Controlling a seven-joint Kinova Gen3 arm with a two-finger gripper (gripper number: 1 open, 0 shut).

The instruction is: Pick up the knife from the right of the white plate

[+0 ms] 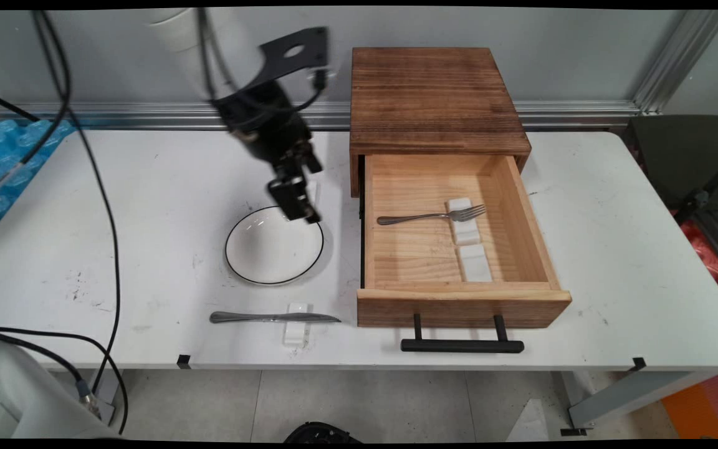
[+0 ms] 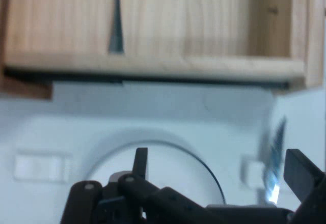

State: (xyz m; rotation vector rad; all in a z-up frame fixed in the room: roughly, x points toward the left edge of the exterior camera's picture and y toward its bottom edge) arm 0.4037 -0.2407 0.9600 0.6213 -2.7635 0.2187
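The claw (image 1: 300,209) hung above the far rim of a white plate (image 1: 273,245) with a thin black edge line. In the hand view its two fingers (image 2: 141,164) stood well apart, with nothing between them: the claw was open and empty. No contact with the plate could be confirmed from either view.

The plate lay near the middle of the white surface (image 1: 159,187), just beside the left wall of an open wooden drawer (image 1: 459,299). The drawer was pulled out toward the near edge of the surface from a dark-stained wooden cabinet (image 1: 430,100) that stood at the far edge. A black bar handle (image 1: 462,345) on the drawer front reached the near edge.

Inside the drawer, a metal fork (image 1: 430,216) lay crosswise, its tines resting on a white block (image 1: 462,218) toward the right wall and its handle pointing to the left wall. A second white block (image 1: 475,262) lay just nearer the drawer front, in line with the first.

On the surface near its near edge, between plate and edge, a metal knife (image 1: 272,317) lay parallel to that edge, its blade pointing toward the drawer front. The blade rested across a small white block (image 1: 296,330).

Black cables (image 1: 106,218) hung over the left part of the surface.
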